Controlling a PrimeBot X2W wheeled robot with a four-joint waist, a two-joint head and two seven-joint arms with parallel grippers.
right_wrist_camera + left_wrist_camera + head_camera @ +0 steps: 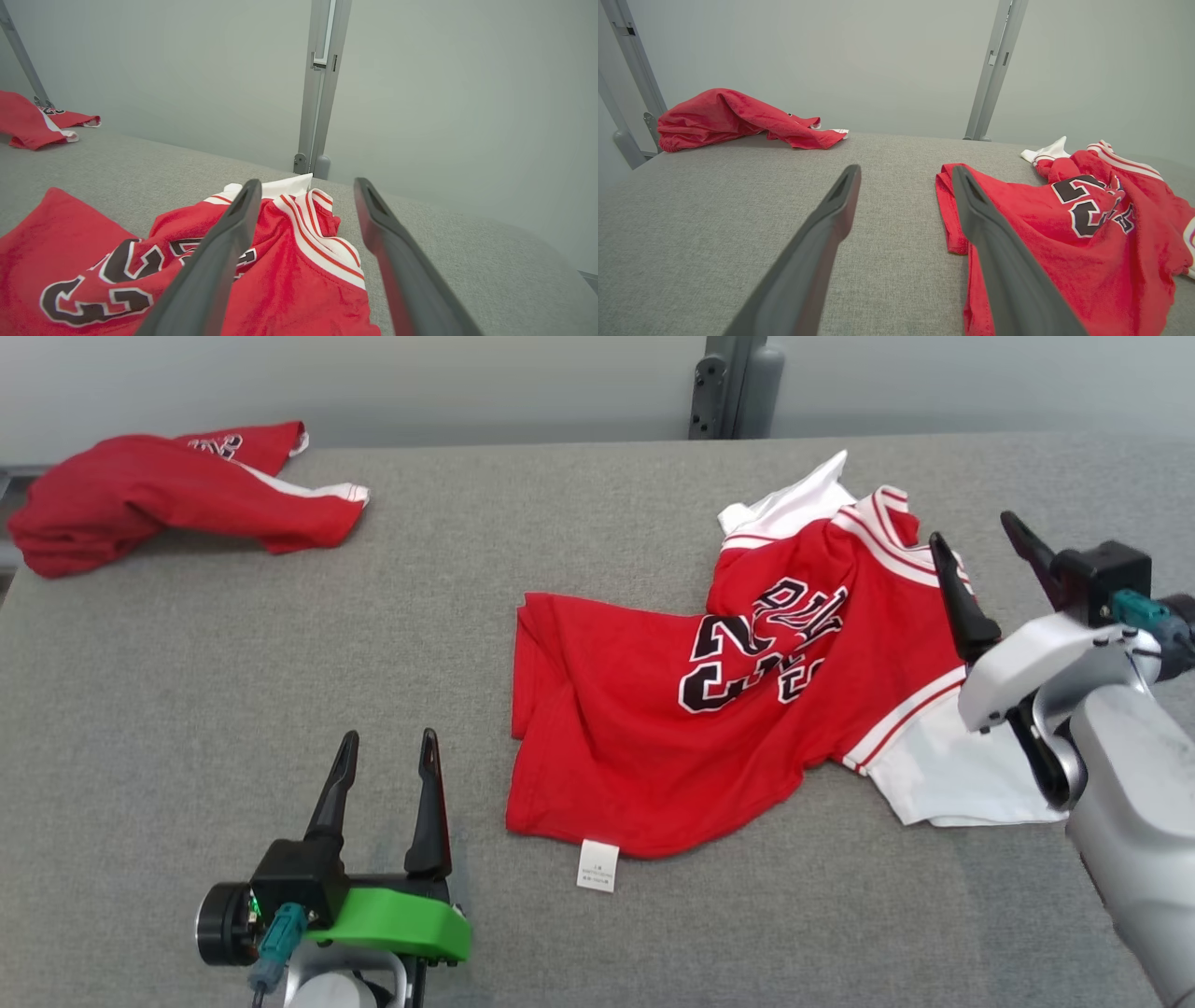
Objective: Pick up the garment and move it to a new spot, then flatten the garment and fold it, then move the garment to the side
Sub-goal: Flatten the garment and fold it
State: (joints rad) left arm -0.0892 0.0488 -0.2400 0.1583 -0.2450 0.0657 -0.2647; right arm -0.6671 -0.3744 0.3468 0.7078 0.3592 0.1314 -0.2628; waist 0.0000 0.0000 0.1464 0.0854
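A grey woven-fabric tabletop (233,644) is spread across the head view. It is bounded at twelve o'clock by a plain pale grey-green wall (467,383), against which a grey metal upright (733,383) is fixed. Soft, even light is cast throughout.

The garment (635,747) is red with black, white-edged lettering and red-striped white trim, and the table (233,663) is grey.

Garment (653,728) lies on the table (233,663); spare garment (140,499) far back left.

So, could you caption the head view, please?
Open left pincer and open right pincer flank a crumpled red-and-white jersey on grey fabric table.
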